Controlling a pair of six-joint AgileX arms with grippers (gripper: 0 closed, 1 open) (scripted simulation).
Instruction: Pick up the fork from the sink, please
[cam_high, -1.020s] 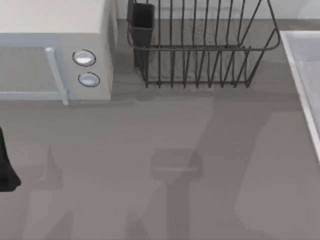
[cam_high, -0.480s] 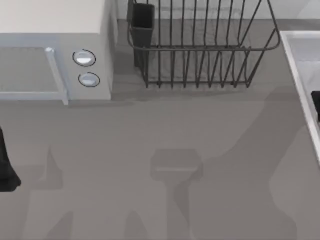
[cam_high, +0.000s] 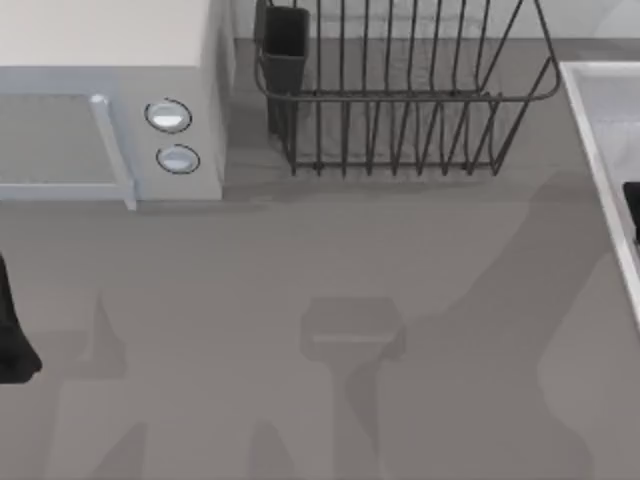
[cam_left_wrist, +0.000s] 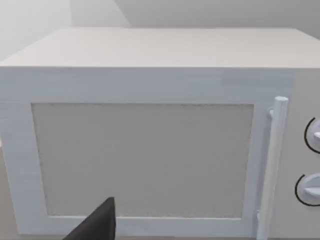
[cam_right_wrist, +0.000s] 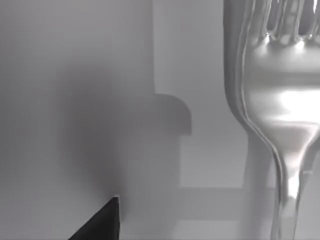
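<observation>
The fork (cam_right_wrist: 277, 115) is shiny silver and looms large and close in the right wrist view, tines toward one edge and handle running to the other, over the pale grey sink (cam_right_wrist: 75, 90) floor. In the top view the sink's light rim (cam_high: 598, 150) runs along the right edge. A black part of my right gripper (cam_high: 632, 207) shows there, over the basin. Whether it touches the fork cannot be told. My left arm (cam_high: 12, 335) is parked at the left edge of the table, facing the microwave.
A white microwave (cam_high: 110, 90) with two round knobs (cam_high: 168, 116) stands at the back left, its door and handle (cam_left_wrist: 272, 165) close before the left wrist camera. A dark wire dish rack (cam_high: 400, 90) with a black cup (cam_high: 284, 35) stands at the back middle.
My right gripper came into the top view over the sink at the right edge, and its shadow shifted right across the table. In the last half second it barely moved. The left arm stayed still.
</observation>
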